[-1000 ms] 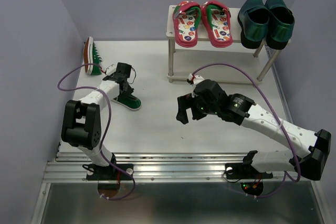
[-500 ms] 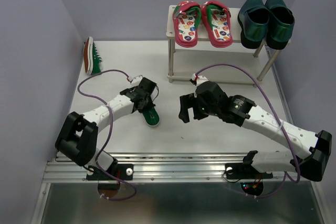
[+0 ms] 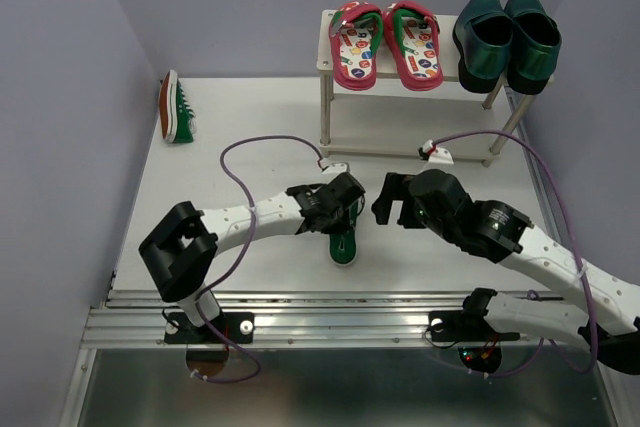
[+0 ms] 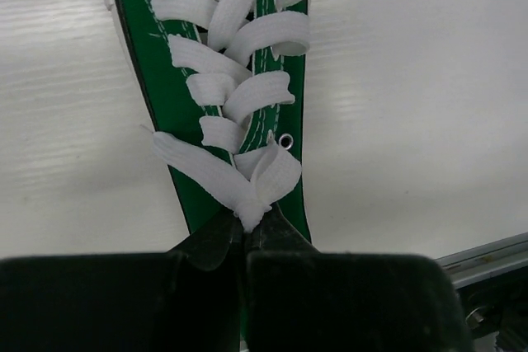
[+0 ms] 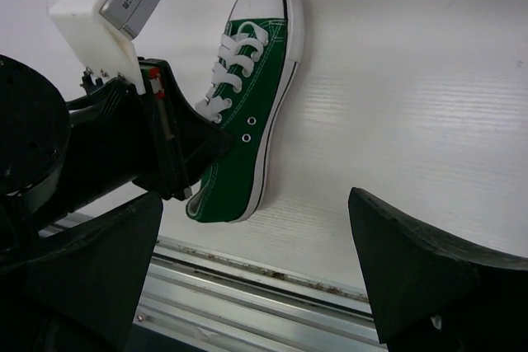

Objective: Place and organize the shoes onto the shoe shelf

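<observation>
My left gripper (image 3: 340,212) is shut on the tongue and lace knot of a green white-laced sneaker (image 3: 343,244), low over the table's front middle. In the left wrist view the fingers (image 4: 216,241) pinch the knot of this sneaker (image 4: 227,80). My right gripper (image 3: 395,202) is open and empty just right of it. The right wrist view shows the sneaker (image 5: 247,121) between its spread fingers (image 5: 412,261). The second green sneaker (image 3: 176,107) lies on its side by the left wall. The pale shoe shelf (image 3: 327,62) carries the red flip-flops (image 3: 385,42) and the teal loafers (image 3: 507,32) on top.
The shelf's lower tier (image 3: 400,152) stands behind both grippers. A metal rail (image 3: 330,322) runs along the table's front edge, also seen in the right wrist view (image 5: 264,294). Purple cables (image 3: 250,147) loop over both arms. Walls close in on the left and right.
My left arm has carried the green sneaker from the left of the table to the front middle. My right gripper has shifted right and back, and now sits beside the sneaker.
</observation>
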You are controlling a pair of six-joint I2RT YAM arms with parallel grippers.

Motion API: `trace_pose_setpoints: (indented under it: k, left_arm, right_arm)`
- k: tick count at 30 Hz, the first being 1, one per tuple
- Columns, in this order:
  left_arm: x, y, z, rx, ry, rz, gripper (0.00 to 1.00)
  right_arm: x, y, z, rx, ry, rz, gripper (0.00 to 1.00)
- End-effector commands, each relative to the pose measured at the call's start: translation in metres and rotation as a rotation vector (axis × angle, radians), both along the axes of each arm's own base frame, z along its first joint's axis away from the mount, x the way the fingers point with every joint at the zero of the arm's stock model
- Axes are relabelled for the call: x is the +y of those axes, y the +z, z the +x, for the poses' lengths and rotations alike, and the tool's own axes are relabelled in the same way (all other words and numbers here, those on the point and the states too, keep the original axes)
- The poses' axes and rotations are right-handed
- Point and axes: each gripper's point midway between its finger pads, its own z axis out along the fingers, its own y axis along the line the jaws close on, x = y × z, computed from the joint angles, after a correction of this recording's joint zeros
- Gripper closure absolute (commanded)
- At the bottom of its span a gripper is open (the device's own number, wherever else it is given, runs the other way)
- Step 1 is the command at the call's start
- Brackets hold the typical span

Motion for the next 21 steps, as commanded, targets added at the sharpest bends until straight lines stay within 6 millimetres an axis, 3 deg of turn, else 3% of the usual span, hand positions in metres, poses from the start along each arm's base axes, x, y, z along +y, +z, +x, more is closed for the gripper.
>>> trace_pose_setpoints:
  k: [1, 3, 6, 8, 11, 14, 16, 17, 19, 21]
  left_arm:
    - [-0.061, 0.06, 0.025, -0.163, -0.078, -0.158, 1.0]
    - [-0.066, 0.063, 0.027, -0.17, -0.108, -0.138, 0.61]
    - [-0.067, 0.072, 0.03, -0.19, -0.129, -0.12, 0.2]
    - [-0.062, 0.078, 0.03, -0.2, -0.13, -0.112, 0.18]
    - [-0.044, 0.097, 0.033, -0.243, -0.086, -0.094, 0.24]
    - [-0.007, 0.107, 0.047, -0.264, -0.008, -0.071, 0.33]
    - [0.02, 0.113, 0.054, -0.271, 0.036, -0.059, 0.34]
    - [0.042, 0.116, 0.069, -0.279, 0.096, -0.049, 0.34]
    - [0.069, 0.124, 0.078, -0.295, 0.149, -0.044, 0.34]
    - [0.089, 0.13, 0.087, -0.313, 0.198, -0.043, 0.34]
  right_arm:
    - [-0.031, -0.003, 0.0, -0.008, -0.166, 0.007, 0.0]
    - [-0.038, -0.009, -0.005, 0.011, -0.189, 0.002, 0.0]
    - [-0.045, -0.017, -0.009, 0.035, -0.22, -0.006, 0.0]
    - [-0.046, -0.021, -0.011, 0.045, -0.223, 0.001, 0.0]
    - [-0.037, -0.027, -0.014, 0.069, -0.195, 0.036, 0.0]
    - [-0.017, -0.039, -0.012, 0.094, -0.156, 0.077, 0.0]
    - [-0.007, -0.056, -0.012, 0.128, -0.13, 0.064, 0.0]
    - [0.002, -0.056, -0.007, 0.118, -0.117, 0.087, 0.0]
    - [0.011, -0.074, -0.005, 0.144, -0.102, 0.068, 0.0]
    - [0.024, -0.079, 0.002, 0.134, -0.093, 0.098, 0.0]
